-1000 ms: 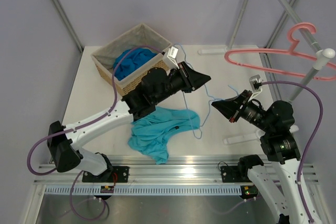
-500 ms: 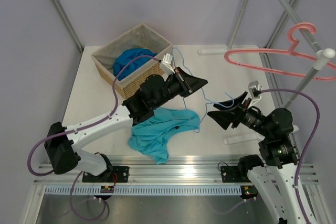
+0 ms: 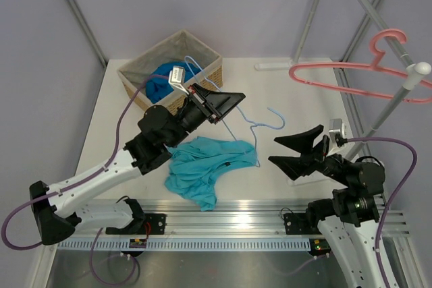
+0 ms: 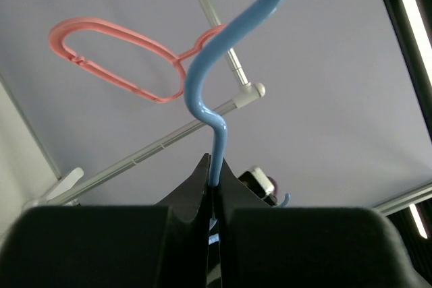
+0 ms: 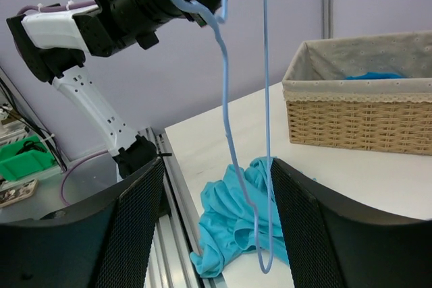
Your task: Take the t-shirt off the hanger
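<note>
The t-shirt (image 3: 202,170) is lying crumpled on the desk (image 3: 304,92), on the near side of the basket (image 5: 364,123) and free of the hanger (image 4: 218,146). Its heap is stretching diagonally, from the desk's near edge up and to the right.

To the right of the basket and nearer than it, the right tool (image 3: 297,150) is standing wide open and holding nothing. It is pointing left toward the shirt. In the right wrist view its fingers (image 5: 135,234) are framing the hanger's dangling wire without touching it.

Just in front of the basket and raised above the desk, the left tool (image 3: 233,99) is clamping tight on the hanger. In the left wrist view the wire is passing straight between the closed fingers and curving up out of them.

In the right wrist view the hanger's long axis is running nearly upright. Two strands are dropping side by side and joining in a narrow bend that is pointing down at the desk, just beside the shirt. Whether that bend is touching the desk cannot be told.

Inside the basket a darker blue cloth (image 3: 156,80) is lying bunched.

Well to the right of the basket, a pink hanger (image 3: 291,73) is hanging on a pole (image 3: 420,69).
</note>
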`<state>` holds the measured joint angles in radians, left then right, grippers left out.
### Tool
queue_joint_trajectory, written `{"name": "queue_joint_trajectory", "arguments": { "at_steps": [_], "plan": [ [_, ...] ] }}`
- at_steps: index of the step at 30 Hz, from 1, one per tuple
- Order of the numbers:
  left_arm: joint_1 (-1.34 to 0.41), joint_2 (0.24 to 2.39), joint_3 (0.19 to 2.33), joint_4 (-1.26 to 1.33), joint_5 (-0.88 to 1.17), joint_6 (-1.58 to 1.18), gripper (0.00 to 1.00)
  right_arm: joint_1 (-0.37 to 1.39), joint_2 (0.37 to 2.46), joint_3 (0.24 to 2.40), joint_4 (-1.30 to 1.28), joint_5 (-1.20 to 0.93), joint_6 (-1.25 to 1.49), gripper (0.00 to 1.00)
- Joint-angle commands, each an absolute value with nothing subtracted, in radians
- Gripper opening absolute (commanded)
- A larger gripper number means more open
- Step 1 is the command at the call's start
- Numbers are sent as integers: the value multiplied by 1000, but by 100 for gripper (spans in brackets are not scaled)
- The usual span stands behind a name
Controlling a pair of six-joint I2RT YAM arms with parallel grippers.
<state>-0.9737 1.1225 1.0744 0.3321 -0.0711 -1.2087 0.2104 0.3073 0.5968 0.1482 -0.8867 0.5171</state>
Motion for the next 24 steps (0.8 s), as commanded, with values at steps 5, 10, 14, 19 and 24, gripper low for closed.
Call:
{"name": "queue_joint_trajectory", "arguments": {
  "at_steps": [5, 10, 14, 19, 24],
  "plan": [
    [-973, 1048, 1097, 339, -130, -1227, 0, 215, 486, 626, 310, -955, 529, 73],
    [-973, 991, 1074, 322, -192, -1204, 0, 293, 546, 669, 207, -912, 414, 78],
    [-973, 968, 1059, 313, -196, -1187, 0, 515, 639, 730, 43, -700, 229, 79],
    [-973, 943, 1034, 308, -224, -1167, 0, 610, 749, 723, 92, -641, 180, 78],
    [-973, 939, 1051, 294, -227, -1157, 0, 637, 796, 719, 106, -604, 160, 65]
  ]
}}
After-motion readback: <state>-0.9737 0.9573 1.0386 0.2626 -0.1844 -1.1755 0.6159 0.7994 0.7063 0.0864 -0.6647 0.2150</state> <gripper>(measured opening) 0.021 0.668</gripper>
